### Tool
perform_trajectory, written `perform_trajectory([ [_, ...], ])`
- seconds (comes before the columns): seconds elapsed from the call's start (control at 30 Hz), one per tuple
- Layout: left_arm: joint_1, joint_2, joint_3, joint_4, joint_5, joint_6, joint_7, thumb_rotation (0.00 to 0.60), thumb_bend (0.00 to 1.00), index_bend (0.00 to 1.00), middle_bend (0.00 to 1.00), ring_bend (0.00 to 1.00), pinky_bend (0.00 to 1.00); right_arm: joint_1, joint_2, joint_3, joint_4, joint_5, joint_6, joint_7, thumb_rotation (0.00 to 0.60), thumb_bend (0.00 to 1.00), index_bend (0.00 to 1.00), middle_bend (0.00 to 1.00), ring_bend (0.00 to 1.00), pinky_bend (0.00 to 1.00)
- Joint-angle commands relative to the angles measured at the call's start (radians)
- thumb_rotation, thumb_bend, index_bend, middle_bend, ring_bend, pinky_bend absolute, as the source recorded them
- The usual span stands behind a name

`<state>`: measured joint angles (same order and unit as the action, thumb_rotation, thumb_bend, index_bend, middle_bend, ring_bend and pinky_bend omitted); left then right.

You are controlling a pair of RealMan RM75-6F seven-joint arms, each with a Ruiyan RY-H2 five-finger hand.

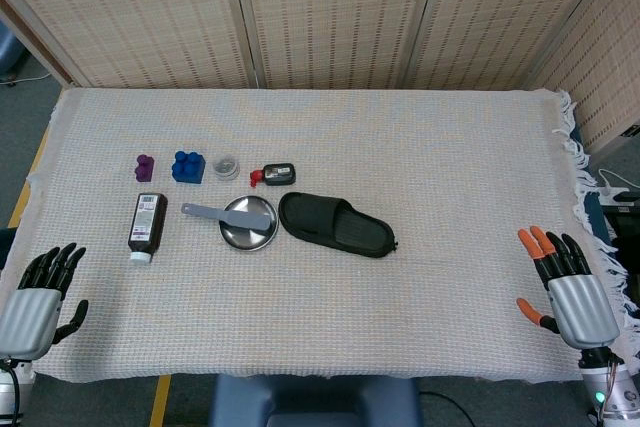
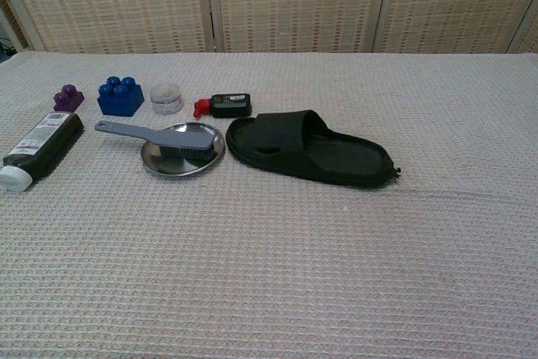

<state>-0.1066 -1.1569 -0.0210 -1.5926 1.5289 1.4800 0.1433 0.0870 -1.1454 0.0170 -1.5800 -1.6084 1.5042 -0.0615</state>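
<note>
- Two robot hands hover over the near corners of a cloth-covered table (image 1: 450,167), both holding nothing, their fingers spread apart and pointing up the table.
- Left hand (image 1: 38,299), grey-backed with black fingers (image 1: 60,259), hovers at the near left edge; it shows only in the head view.
- Nearest to that hand is a dark bottle (image 1: 147,226) lying on its side, white cap towards the near edge, label facing up. It lies just up the table and to the right of the fingertips, close by but not touching them.
- Right hand (image 1: 570,292), grey-backed with orange and black fingers (image 1: 541,244), hovers at the near right edge beside the cloth's fringe, well apart from every object.
- Closest thing on its side is a black slipper (image 1: 336,224), sole down, open end turned towards the right of the table, lying near the middle.
- Just left of the slipper stands a round metal dish (image 1: 250,228) with a grey brush (image 1: 228,213) lying across it, bristle end over the dish and handle sticking out to the left.
- Behind these, in a row from left to right: a purple block (image 1: 145,167), a blue block (image 1: 188,166), a small clear round container (image 1: 227,165) and a small black device with a red end (image 1: 272,175).
- Woven panel screens (image 1: 330,12) close off the far side of the table.
</note>
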Motion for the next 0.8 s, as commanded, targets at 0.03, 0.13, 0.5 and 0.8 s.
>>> perform_trajectory([
  [0.03,-0.008,-0.005,0.003,0.0,-0.003,-0.02,0.005,0.6,0.42,0.0,0.0,0.0,0.11,0.0,0.001,-0.002,-0.001,-0.003,-0.001,0.001,0.6,0.11,0.0,0.0,0.0,0.0],
  [0.13,-0.034,-0.024,-0.001,0.001,-0.004,-0.058,0.02,0.6,0.42,0.0,0.0,0.0,0.15,-0.001,0.002,-0.003,-0.004,-0.005,-0.001,0.003,0.6,0.11,0.0,0.0,0.0,0.0],
  [0.5,-0.306,-0.155,-0.121,-0.017,-0.021,-0.329,0.19,0.6,0.43,0.05,0.1,0.38,0.85,0.014,-0.007,0.011,0.009,0.031,-0.037,0.0,0.6,0.11,0.0,0.0,0.0,0.0],
  [0.8,-0.467,-0.337,-0.189,0.138,-0.152,-0.487,0.273,0.6,0.43,0.18,0.21,0.83,1.0,0.014,-0.004,0.016,0.012,0.055,-0.046,-0.007,0.6,0.11,0.0,0.0,0.0,0.0],
])
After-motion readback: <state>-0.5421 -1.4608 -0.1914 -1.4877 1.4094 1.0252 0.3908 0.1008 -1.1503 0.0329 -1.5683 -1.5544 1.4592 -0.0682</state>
